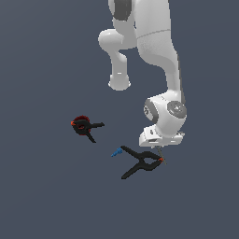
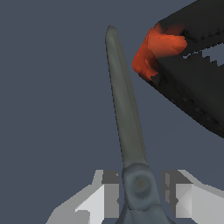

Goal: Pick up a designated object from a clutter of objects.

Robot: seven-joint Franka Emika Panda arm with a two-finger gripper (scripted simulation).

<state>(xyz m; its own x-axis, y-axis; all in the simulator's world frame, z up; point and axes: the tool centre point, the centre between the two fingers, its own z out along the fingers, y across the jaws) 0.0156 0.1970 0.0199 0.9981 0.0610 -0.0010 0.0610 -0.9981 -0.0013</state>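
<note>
Item: scissors [image 2: 127, 118], slim grey blades. In the wrist view we see them lying directly under our gripper [image 2: 140, 192], the pivot screw sitting between the two pale fingers [image 2: 105, 192]. The long axis runs straight away from the gripper, blades together and tapering to a point; the ring handles are out of sight.

Gripper state: the fingers flank the pivot on either side, closed on it, so we read the scissors as held.

Neighbour: large black spring clamp [image 1: 142, 162], its orange tip [image 2: 157, 50] lying near the blade's far end, apart from it in the wrist view.

Elsewhere, exterior view: small blue piece [image 1: 116, 152] touching that clamp's far arm; second clamp [image 1: 85, 126] well apart.

Judgement: carrying the gripped scissors away is what the next move calls for.
</note>
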